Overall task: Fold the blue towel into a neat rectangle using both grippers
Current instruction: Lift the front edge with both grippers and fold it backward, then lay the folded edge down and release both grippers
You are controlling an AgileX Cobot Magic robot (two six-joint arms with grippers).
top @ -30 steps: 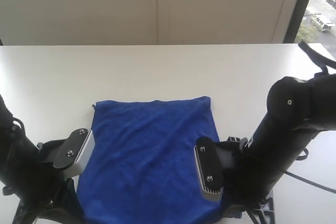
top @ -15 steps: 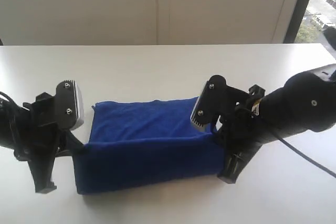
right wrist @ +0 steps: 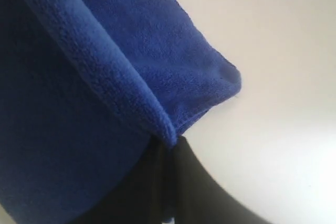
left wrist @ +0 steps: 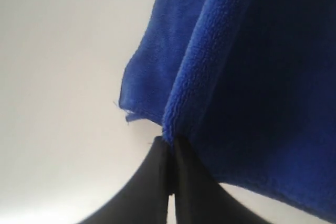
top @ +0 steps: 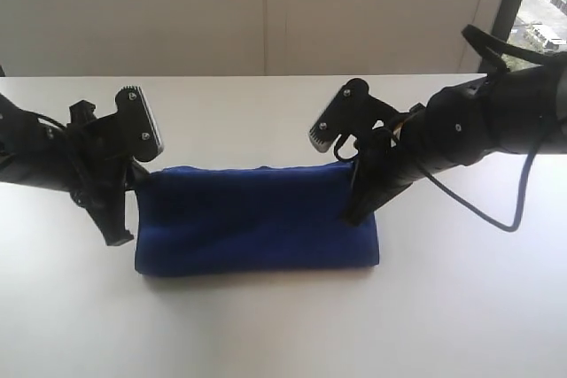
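Blue towel [top: 257,219] sits mid-table on white table [top: 283,334], doubled over into long band, upper layer's edge near lower layer's far edge. Left gripper [left wrist: 169,144] at towel's left end, tips pinched tight on upper layer's corner. Right gripper [right wrist: 169,148] at right end, clamped on its corner too. Both arms slant down onto towel ends.

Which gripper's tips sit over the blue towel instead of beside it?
Both: the right gripper's tips show against the blue towel near its right end. The left gripper has its tips on the towel too, pinching its left corner.
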